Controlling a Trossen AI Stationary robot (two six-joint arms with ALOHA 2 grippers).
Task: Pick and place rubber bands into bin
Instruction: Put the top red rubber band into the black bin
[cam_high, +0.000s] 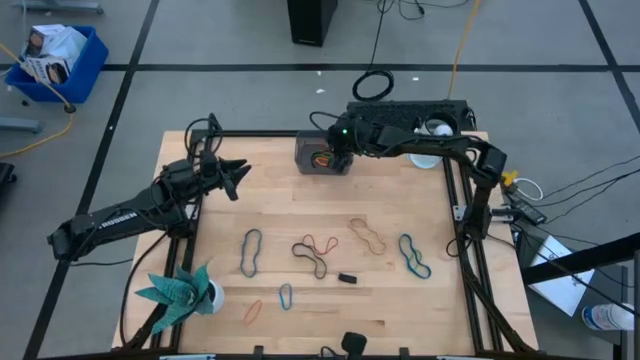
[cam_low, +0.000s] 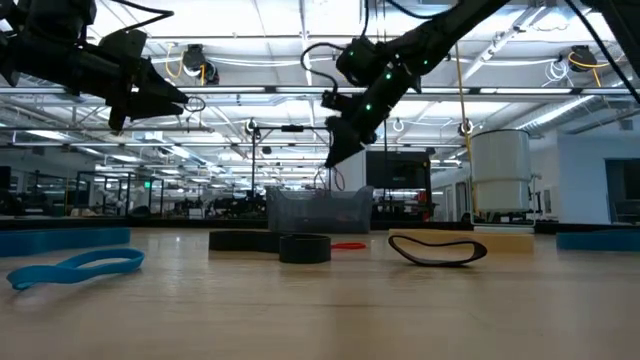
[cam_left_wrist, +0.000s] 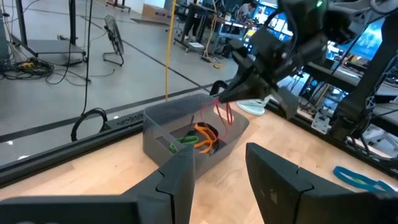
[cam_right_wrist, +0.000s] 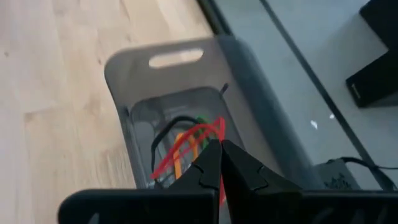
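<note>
The dark grey bin (cam_high: 322, 157) stands at the table's far edge and holds orange, green and black rubber bands (cam_left_wrist: 200, 138). My right gripper (cam_high: 337, 150) hovers over the bin, shut on a red rubber band (cam_right_wrist: 186, 146). My left gripper (cam_high: 237, 180) is open and empty, in the air over the table's left part and pointing toward the bin. Several rubber bands lie flat on the table: a blue one (cam_high: 250, 252), a dark red and black pair (cam_high: 315, 252), a tan one (cam_high: 367, 235), a teal one (cam_high: 414, 256), an orange one (cam_high: 252, 311) and a small blue one (cam_high: 286, 295). My right gripper pinches the red band between its two fingertips at one end of the loop (cam_right_wrist: 217, 132). The fingers slant down from above toward the bin. The band hangs slack below them (cam_left_wrist: 224, 113), and its lower part reaches into the bin (cam_right_wrist: 163, 163).
A small black rubber band lies among the other bands. A teal paper plant in a white pot (cam_high: 182, 290) stands at the near left. A black coiled cable ring (cam_high: 373, 85) lies on the floor beyond the table. A black frame rail (cam_high: 460, 210) runs along the table's right edge.
</note>
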